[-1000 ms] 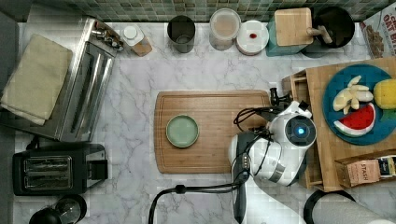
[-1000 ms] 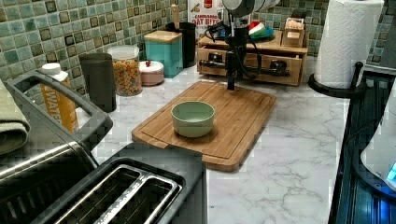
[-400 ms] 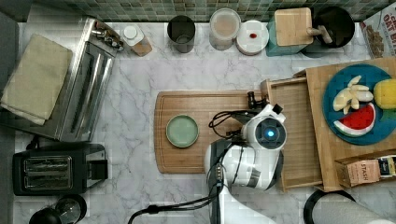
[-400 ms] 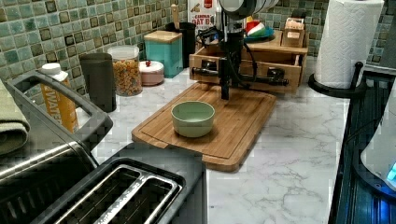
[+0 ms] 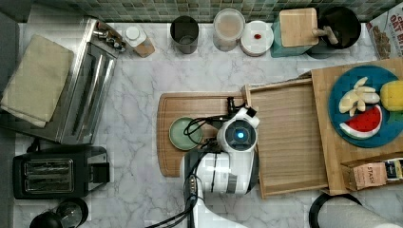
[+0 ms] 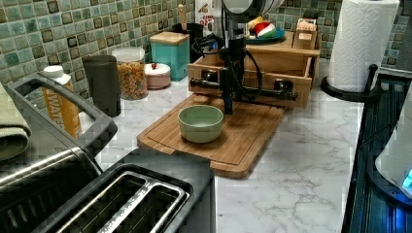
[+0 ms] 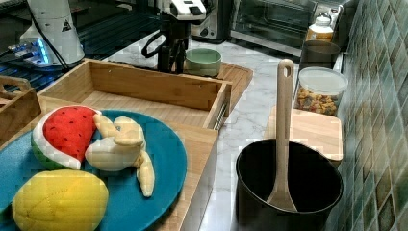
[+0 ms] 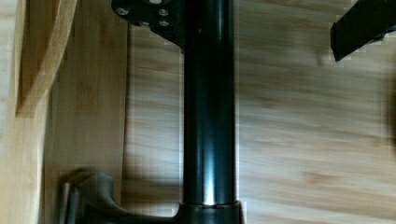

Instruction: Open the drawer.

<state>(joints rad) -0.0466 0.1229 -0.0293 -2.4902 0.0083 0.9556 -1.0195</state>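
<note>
Standing pulled out of its light-wood cabinet [image 5: 366, 66], the drawer [image 5: 290, 137] reaches over the right end of the cutting board [image 5: 199, 102] in the top view, its grained bottom bare. In the left view the black bar handle [image 6: 243, 90] runs across the drawer's front, and the gripper [image 6: 228, 104] comes down in front of it, fingers pointing at the board. The fingers stand wide open, and are not closed on the bar. The wrist view looks along the bar [image 8: 208, 107] above the wood. A green bowl [image 5: 185, 133] sits on the board, just beside the arm [image 5: 223, 166] on the top view's left. A blue plate [image 5: 375, 80] with toy fruit rests on the cabinet top. The counter [image 5: 133, 142] is white marble.
</note>
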